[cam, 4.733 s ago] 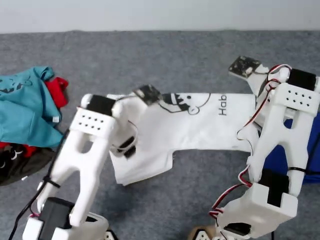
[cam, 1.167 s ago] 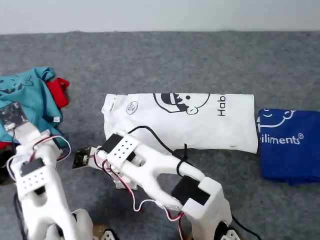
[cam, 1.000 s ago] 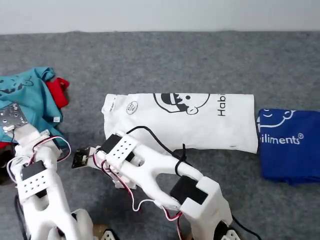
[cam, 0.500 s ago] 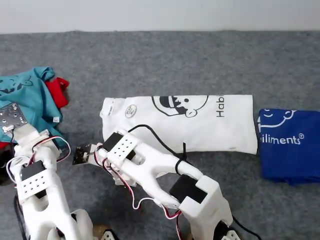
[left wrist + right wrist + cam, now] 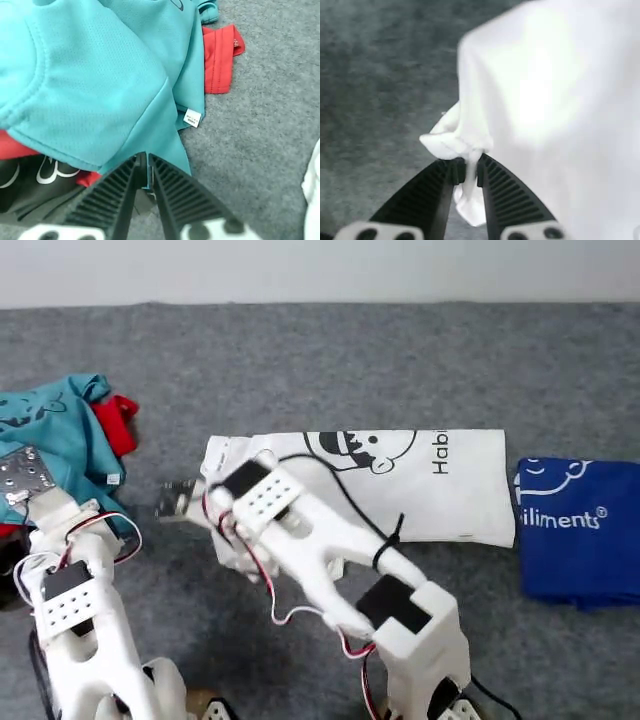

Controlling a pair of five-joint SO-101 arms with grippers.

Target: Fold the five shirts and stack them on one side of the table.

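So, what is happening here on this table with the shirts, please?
The right arm's end effector is shut on one end of the white printed cotton shirt, which lies partly folded on the grey carpeted table. The left end effector sits shut over the crumpled teal shirt at the left. A blue shirt lies folded at the table's right side.

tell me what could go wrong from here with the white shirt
1. The right gripper pinches just a small bunched bit at the edge of the white shirt, so the cloth may slip out mid-fold.
2. The folded blue shirt lies close beside the white one. A long pull that way could drag cloth onto it and perhaps muss it.
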